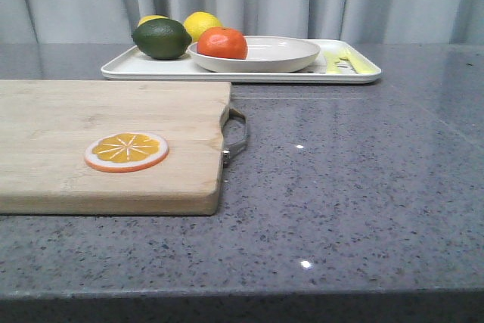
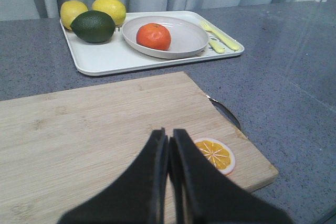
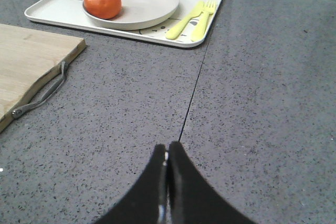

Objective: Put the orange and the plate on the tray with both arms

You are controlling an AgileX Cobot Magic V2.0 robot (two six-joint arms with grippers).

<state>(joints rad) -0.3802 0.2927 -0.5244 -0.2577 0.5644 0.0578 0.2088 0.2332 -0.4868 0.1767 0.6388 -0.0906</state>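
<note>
The tray (image 1: 121,68) lay at the far side of the grey counter (image 1: 340,187), and everything of note could be placed from it. The plate (image 1: 280,54) sat on the tray, roughly at its middle, and the orange (image 1: 222,43) rested inside the plate against the rim nearest the dark green lime (image 1: 162,38). That lime stood on the tray beside the plate, with two lemons (image 1: 201,23) just behind it at the tray's far corner. On the tray's other end, beside the plate, lay a pale yellow fork and knife (image 3: 191,18). Nearer than the tray, apart from it, a wooden cutting board (image 1: 91,126) with a metal handle (image 1: 236,138) carried a flat orange slice (image 1: 126,150). The left end effector (image 2: 169,145) hung over that board with its fingers pressed together, pinching nothing; the right end effector (image 3: 167,153) hovered over bare counter well short of the tray, likewise closed and empty.
</note>
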